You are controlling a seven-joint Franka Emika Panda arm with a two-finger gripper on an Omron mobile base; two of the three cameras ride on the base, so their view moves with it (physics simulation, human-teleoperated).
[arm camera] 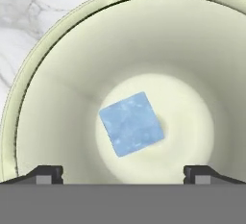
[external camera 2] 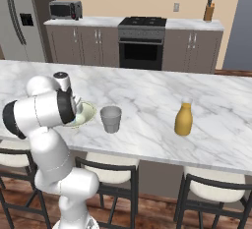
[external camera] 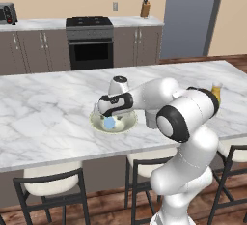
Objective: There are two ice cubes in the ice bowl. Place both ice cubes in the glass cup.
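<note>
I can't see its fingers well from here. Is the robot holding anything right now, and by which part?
Nothing is held. The claw is open above the ice bowl, its tips apart on either side of an ice cube lying untouched on the bowl's floor.

The arm covers the left half of the ice bowl (external camera 2: pixel 87 112) in the right base view. The hand view's edges crop its rim; one ice cube (arm camera: pixel 131 123) shows, any second hidden.
</note>
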